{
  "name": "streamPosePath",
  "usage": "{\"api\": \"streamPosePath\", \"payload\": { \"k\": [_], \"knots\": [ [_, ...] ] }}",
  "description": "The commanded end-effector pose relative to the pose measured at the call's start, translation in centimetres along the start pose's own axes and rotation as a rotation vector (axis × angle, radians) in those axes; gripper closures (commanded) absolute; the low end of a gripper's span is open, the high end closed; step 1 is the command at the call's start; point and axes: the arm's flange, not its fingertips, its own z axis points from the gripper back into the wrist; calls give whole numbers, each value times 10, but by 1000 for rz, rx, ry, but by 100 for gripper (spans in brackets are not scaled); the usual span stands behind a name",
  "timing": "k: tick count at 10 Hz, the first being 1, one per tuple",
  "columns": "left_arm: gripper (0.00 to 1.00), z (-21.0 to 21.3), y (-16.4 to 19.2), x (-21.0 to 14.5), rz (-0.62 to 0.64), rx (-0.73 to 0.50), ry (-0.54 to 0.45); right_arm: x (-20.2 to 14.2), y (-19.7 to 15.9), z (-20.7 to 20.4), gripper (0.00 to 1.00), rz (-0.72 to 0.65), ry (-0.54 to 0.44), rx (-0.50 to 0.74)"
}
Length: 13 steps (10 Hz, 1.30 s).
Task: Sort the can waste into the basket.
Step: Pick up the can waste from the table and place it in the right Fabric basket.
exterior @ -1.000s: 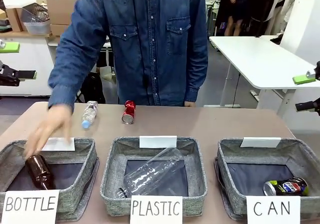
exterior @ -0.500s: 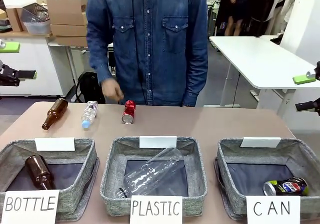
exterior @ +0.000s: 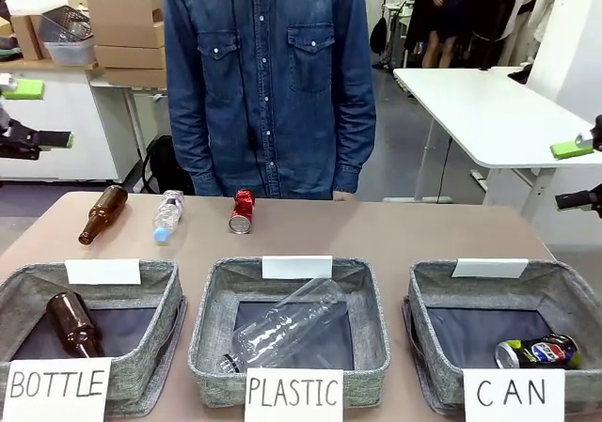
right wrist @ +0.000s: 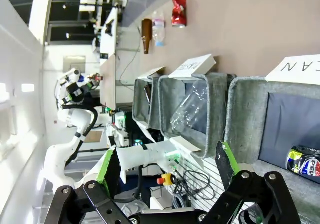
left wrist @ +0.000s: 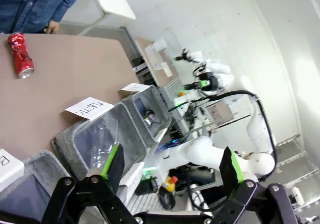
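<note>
The shiny red crushed drink can (exterior: pixel 243 211) lies on its side on the brown tabletop (exterior: pixel 423 234), upper middle of the front view, near the table's far edge and just in front of the person in a blue denim shirt (exterior: pixel 268 74); the dark blue-green crushed can with a Pepsi-style logo (exterior: pixel 538 351) already lies inside the grey woven-fabric basket signed "CAN" (exterior: pixel 564 295) at the lower right; by my reading, one can is left to sort. The left gripper (left wrist: pixel 172 166) and the right gripper (right wrist: pixel 167 165) both have their fingers spread wide with nothing between them, raised at the left and right edges of the front view, well apart from the red can. That can should be light, thin-walled and springy, its dented skin rather slippery; a firm pinch across the crumpled waist, away from the silver ends, looks safest, since it may roll or skid if nudged. A small clear plastic bottle (exterior: pixel 168 214) lies near it toward the picture's left, with a brown glass bottle (exterior: pixel 102 213) beyond that; the can's picture-right side is bare table, giving open room to approach; the way to the basket crosses open tabletop, with only the soft fabric rim to clear; the far edge and the person stand close behind.
</note>
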Motion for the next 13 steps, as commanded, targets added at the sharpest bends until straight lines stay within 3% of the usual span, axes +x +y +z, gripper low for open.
{"api": "streamPosePath", "payload": {
  "k": [1,3,4,5,6,7,8,11,12,13],
  "knots": [
    [0,-49,-4,29,-34,187,134,1,-3,2,0,13,-3,-10],
    [0,-106,11,52,-6,333,258,1,-3,2,0,13,-3,-10],
    [0,-119,12,61,65,394,149,1,-3,2,0,13,-3,-10],
    [0,-92,-2,34,-54,250,183,1,-3,2,0,13,-3,-10],
    [0,-92,-2,34,-54,250,183,1,-3,2,0,13,-3,-10],
    [0,-124,8,48,-22,329,188,1,-3,2,0,13,-3,-10],
    [0,-136,8,49,-17,474,122,1,-3,2,0,13,-3,-10],
    [0,-168,37,84,67,595,189,1,-3,2,0,13,-3,-10],
    [0,-154,34,90,99,508,322,1,-3,2,0,13,-3,-10],
    [0,-129,25,91,102,500,266,1,-3,2,0,13,-3,-10]
  ]
}}
